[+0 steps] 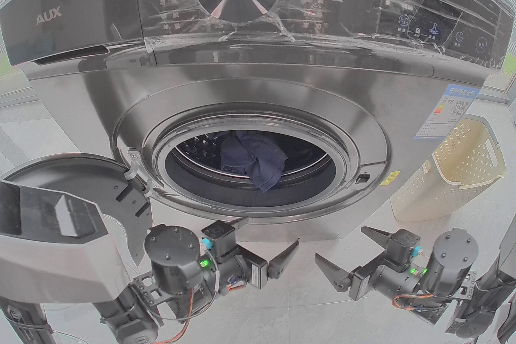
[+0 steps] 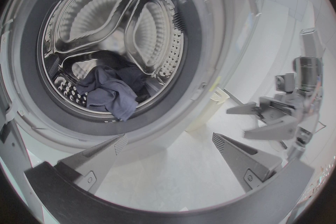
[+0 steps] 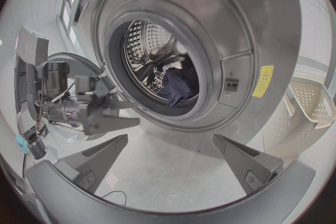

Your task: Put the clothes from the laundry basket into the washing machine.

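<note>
Head view: the washing machine [image 1: 258,92] is standing with its door [image 1: 75,184] swung open to the left. A dark garment [image 1: 252,157] is lying inside the drum [image 1: 312,154], one corner drooping over the front lip. The laundry basket [image 1: 457,167] is standing just beside the machine on the right. The left gripper [image 1: 270,232] and right gripper [image 1: 339,242] are hanging low before the opening, tips facing each other, both spread wide and holding nothing. Left wrist view: the left gripper [image 2: 168,136] is gaping, empty, with the dark garment [image 2: 108,93] lying on the drum floor beyond. Right wrist view: the right gripper [image 3: 169,137] is likewise gaping, empty, with the laundry basket [image 3: 301,119] standing beside the machine.
</note>
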Robot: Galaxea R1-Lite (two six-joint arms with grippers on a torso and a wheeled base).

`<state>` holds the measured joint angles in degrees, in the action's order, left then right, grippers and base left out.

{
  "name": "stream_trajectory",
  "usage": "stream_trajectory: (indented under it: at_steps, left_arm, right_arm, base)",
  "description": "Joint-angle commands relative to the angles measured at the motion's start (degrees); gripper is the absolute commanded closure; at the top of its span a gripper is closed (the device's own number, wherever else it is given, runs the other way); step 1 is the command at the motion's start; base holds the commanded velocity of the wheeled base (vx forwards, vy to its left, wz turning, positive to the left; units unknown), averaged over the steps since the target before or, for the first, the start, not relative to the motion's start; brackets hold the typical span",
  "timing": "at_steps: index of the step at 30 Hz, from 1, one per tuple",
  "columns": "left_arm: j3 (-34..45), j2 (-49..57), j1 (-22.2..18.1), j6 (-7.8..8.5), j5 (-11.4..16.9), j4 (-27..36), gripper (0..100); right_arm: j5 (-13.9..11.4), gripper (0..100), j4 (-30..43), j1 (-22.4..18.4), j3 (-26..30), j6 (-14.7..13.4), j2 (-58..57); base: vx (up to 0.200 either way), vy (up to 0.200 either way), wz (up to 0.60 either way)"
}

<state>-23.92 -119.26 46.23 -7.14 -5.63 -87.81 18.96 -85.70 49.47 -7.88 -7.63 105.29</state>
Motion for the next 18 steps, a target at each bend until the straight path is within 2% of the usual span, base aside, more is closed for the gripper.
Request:
stream_trajectory:
  at_steps: [1, 4, 10, 12, 16, 18]
  left_arm:
    - [9.6, 10.5, 6.2, -2.17, 0.1, -1.1, 0]
    - [15.0, 16.2, 6.9, -1.47, -0.6, -1.1, 0]
    - [22.5, 27.7, 6.1, -1.82, -0.7, -1.0, 0]
    - [23.9, 30.7, 5.3, -1.91, -0.9, -0.9, 0]
    - [23.9, 35.1, 3.7, -1.73, -3.8, 1.1, 0]
    - [23.9, 39.5, 2.6, -1.65, -4.7, 4.1, 0]
  right_arm:
    - [0.0, 0, 0.3, -1.0, 4.8, -0.1, -9.6]
    - [0.0, 0, 0.3, -2.8, 6.9, -0.1, -13.7]
    - [-0.1, 0, 1.5, -7.9, 7.9, 0.4, -21.2]
    - [-0.1, 0, 2.4, -8.8, 7.9, 0.6, -22.7]
    - [0.1, 0, 3.5, -9.4, 7.9, 0.2, -23.2]
    - [1.2, 0, 4.2, -11.6, 7.9, 0.4, -24.0]
  base:
    - [0.0, 0.0, 0.0]
    - [0.0, 0.0, 0.0]
    - [0.0, 0.0, 0.0]
    - [-0.2, 0.0, 0.0]
    - [-0.2, 0.0, 0.0]
    - [-0.2, 0.0, 0.0]
